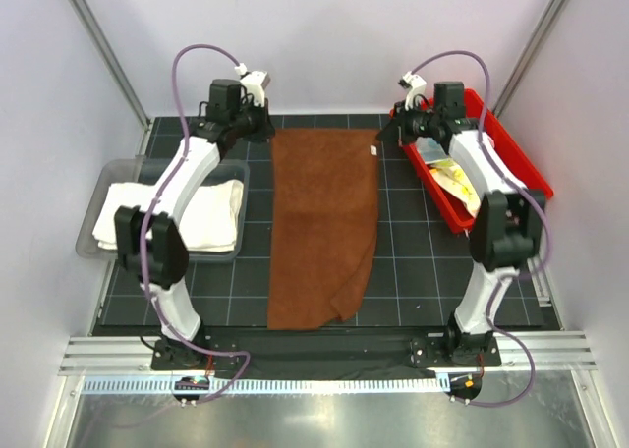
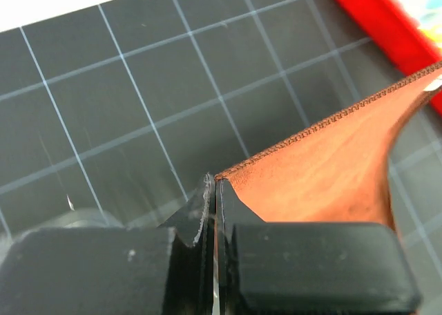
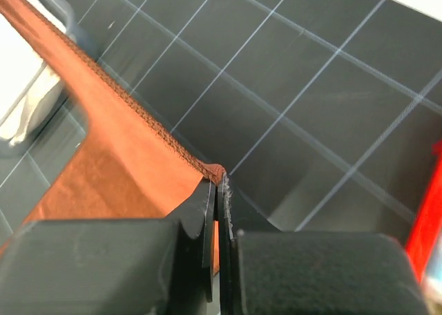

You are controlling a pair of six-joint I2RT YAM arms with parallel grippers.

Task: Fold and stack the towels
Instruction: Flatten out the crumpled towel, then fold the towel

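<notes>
Two corners of the brown towel [image 1: 324,222] sit clamped in our left tool [image 2: 213,184] and right tool [image 3: 217,182]; pulling unevenly, we could lose one.

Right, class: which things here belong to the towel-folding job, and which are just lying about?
Job: brown towel, its far corners pinched by the left end effector and right end effector; folded white towel; yellow towel.
Just there: grey tray under the white towel; red bin holding the yellow towel; grid mat.
</notes>
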